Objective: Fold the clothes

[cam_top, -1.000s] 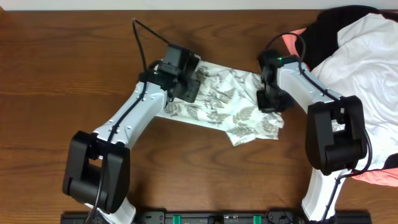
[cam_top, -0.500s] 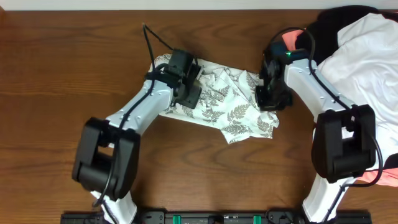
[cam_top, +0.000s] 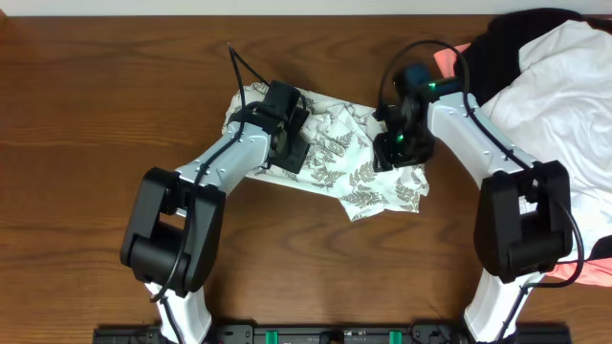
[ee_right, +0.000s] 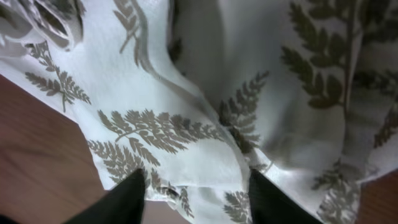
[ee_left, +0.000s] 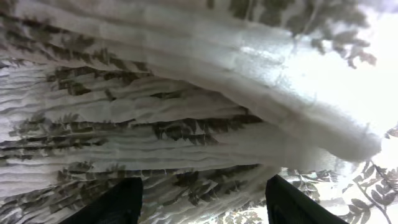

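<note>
The clothes, a thin white garment printed with grey-green fern leaves, lie crumpled on the brown table, between my two arms. My left gripper sits on the garment's left part. In the left wrist view its jaws stand wide apart over rippled fabric, open. My right gripper hovers over the garment's right part. Its fingers are spread above a folded edge of the fabric and grip nothing.
A heap of other garments fills the table's right end: plain white, black and coral-pink. Bare wood lies to the left and in front. A thin cable rises from the left wrist.
The right gripper has opened, let go of the fabric and shifted a little left. The left arm has swung so that the garment's upper left corner now shows.
</note>
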Robot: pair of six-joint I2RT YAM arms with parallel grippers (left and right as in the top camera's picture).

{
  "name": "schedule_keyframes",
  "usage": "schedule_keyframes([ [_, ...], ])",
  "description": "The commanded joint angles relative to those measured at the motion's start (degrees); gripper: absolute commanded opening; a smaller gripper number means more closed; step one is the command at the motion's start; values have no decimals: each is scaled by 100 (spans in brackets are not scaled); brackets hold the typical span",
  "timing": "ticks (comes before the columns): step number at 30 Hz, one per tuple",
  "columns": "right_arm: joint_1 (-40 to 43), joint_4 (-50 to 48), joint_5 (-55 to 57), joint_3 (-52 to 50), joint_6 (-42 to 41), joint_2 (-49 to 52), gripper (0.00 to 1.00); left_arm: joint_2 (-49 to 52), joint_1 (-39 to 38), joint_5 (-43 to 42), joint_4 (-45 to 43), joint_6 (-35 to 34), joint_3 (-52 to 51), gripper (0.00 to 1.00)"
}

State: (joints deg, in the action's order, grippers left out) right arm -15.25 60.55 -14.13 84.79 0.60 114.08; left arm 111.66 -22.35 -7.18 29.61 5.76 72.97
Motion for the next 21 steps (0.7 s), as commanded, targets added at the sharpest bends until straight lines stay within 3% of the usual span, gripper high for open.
schedule_keyframes([
  [1, -48, -68, 87, -11, 9, -55, 56, 59, 2, -13, 20, -50, -55, 64],
  [7, -59, -208, 107, -28, 11, -48, 65, 59, 2, -15, 35, -52, -55, 64],
  [16, -59, -424, 96, -422, -96, -48, 63, 59, 2, -13, 52, -52, -55, 64],
  [19, -94, -533, 57, -590, -98, -48, 49, 59, 2, -13, 52, -52, -55, 64],
  [20, -109, -535, 59, -601, -98, -48, 40, 59, 2, -13, 52, -50, -55, 64],
  [21, -127, -549, 59, -601, -98, -46, 22, 59, 2, -13, 52, -52, -55, 64],
])
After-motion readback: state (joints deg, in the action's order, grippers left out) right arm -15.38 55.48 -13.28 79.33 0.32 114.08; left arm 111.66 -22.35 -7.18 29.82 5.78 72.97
